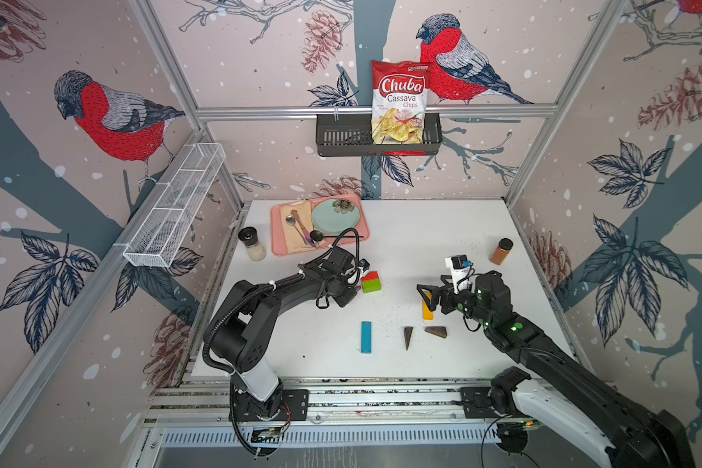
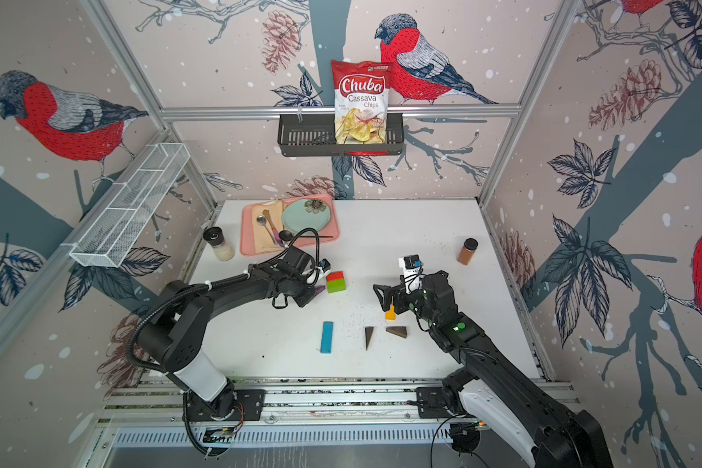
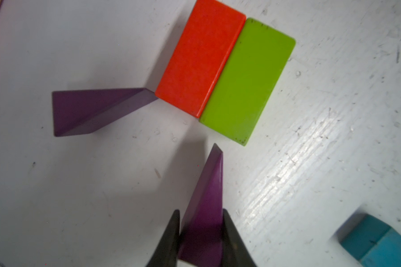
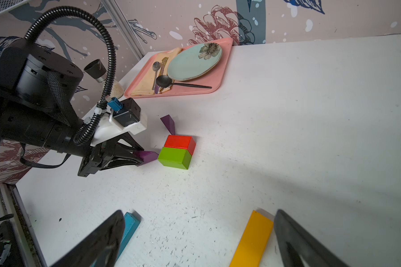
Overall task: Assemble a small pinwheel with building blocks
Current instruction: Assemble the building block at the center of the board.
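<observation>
1. Your left gripper (image 3: 200, 215) pinches the second purple wedge (image 3: 210, 180) at its thick end, jaws pressed on its two flat faces. The thin tip points at the green cuboid (image 3: 248, 78) and sits just short of it.
2. The hub is set: the red cuboid (image 3: 199, 57) and the green one lie side by side, touching. The first purple wedge (image 3: 88, 111) rests with its tip at a corner of the red cuboid.
3. Ease the held wedge in low and slow until its tip meets the green corner. Let go gently, since a shove would likely split the hub.
4. Your right gripper (image 4: 199, 215) hangs with jaws spread wide and empty, the yellow bar (image 4: 252, 238) just beside one finger. The blue bar (image 1: 366, 337) and both brown wedges (image 1: 408, 335) (image 1: 437, 332) lie well apart from the hub, unplaced.
</observation>
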You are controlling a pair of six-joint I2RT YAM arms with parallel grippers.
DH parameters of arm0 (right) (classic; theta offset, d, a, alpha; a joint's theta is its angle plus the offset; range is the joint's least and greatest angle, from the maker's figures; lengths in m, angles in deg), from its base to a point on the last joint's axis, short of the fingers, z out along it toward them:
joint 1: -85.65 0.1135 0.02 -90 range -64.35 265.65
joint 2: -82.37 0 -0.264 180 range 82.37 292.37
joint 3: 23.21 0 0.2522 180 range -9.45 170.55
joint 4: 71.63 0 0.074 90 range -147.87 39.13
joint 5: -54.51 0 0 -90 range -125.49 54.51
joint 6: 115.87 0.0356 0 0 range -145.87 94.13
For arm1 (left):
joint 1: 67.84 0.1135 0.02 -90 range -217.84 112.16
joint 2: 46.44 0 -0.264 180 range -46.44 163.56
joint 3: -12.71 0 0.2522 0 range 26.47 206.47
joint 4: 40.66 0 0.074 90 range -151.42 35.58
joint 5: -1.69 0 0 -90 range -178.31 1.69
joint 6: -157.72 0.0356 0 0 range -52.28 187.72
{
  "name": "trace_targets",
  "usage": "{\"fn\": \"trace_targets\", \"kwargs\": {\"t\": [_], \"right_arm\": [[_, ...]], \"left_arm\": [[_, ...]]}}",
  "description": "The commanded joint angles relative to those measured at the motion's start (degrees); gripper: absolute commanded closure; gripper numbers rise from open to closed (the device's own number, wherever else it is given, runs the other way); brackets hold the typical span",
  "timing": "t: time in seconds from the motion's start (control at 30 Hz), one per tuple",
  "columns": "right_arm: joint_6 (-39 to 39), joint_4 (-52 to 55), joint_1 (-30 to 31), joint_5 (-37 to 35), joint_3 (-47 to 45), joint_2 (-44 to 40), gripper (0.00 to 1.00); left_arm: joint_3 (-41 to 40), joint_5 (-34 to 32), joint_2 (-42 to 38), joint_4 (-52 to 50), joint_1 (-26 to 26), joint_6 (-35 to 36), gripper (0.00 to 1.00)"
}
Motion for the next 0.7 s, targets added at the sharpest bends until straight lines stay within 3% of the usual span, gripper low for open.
{"fn": "trace_targets", "kwargs": {"t": [0.0, 0.67], "right_arm": [[-0.4, -1.0, 0.1, 0.1, 0.0, -0.1, 0.01], [-0.5, -1.0, 0.1, 0.1, 0.1, -0.2, 0.01]], "left_arm": [[0.0, 0.4, 0.0, -0.7, 0.3, 1.3, 0.79], [1.0, 2.7, 1.7, -1.4, 0.2, 1.3, 0.78]]}}
